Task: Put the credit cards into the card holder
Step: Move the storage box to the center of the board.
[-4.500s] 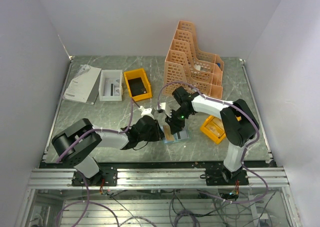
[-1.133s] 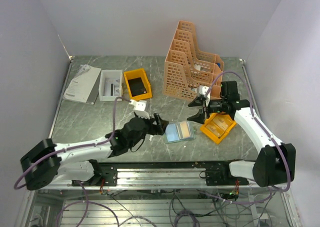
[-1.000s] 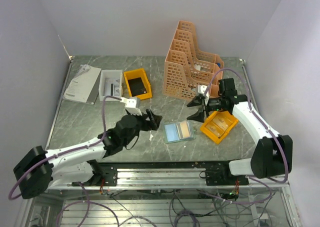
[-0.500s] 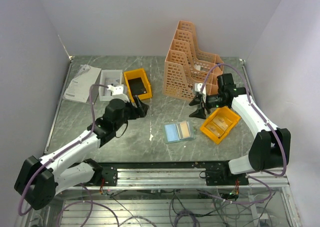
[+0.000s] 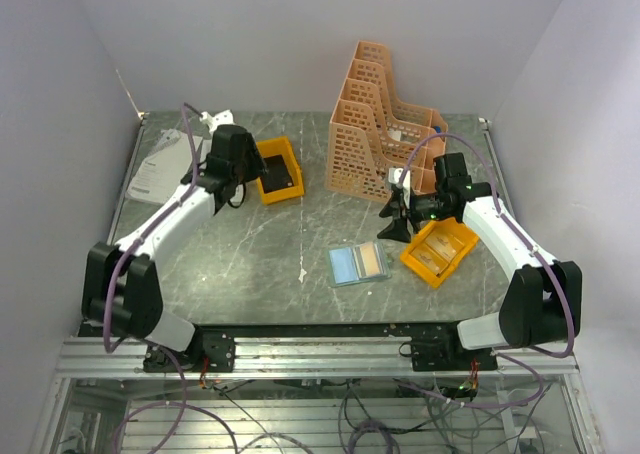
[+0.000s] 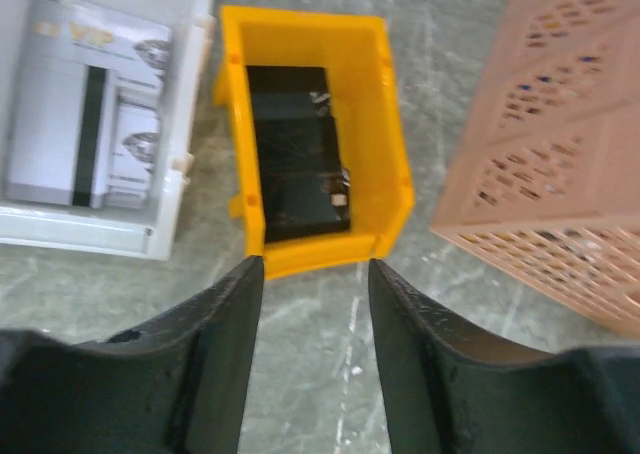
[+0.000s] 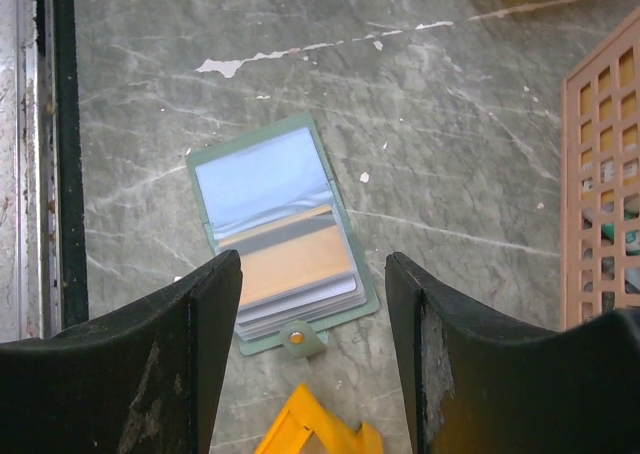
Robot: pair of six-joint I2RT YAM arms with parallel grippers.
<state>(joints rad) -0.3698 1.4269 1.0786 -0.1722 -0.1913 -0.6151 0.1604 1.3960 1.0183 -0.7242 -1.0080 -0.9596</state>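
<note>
— Left gripper [image 6: 308, 264], how does it stand?
— Fingers spread with nothing between them, out toward the far left corner of the counter [image 5: 250, 244].
— And the right gripper [image 7: 312, 262]?
— Spread too, and empty. It hangs over the right half, just in front of the peach file rack [image 5: 385, 124].
— Any writing?
— "VIP" on a grey card in the white box [image 6: 100, 236]. The rest is too blurred to read. Just right of the box, a yellow bin [image 6: 390, 134] holds a dark thing [image 6: 290, 164].
— Where's the card holder [image 7: 280, 264]?
— Lying open toward the near edge, right of middle, with its snap tab pointing at a second yellow bin [image 5: 420, 272]. A tan-orange credit card [image 7: 298, 269] sits in the page nearer that bin. The other page is bluish.
</note>
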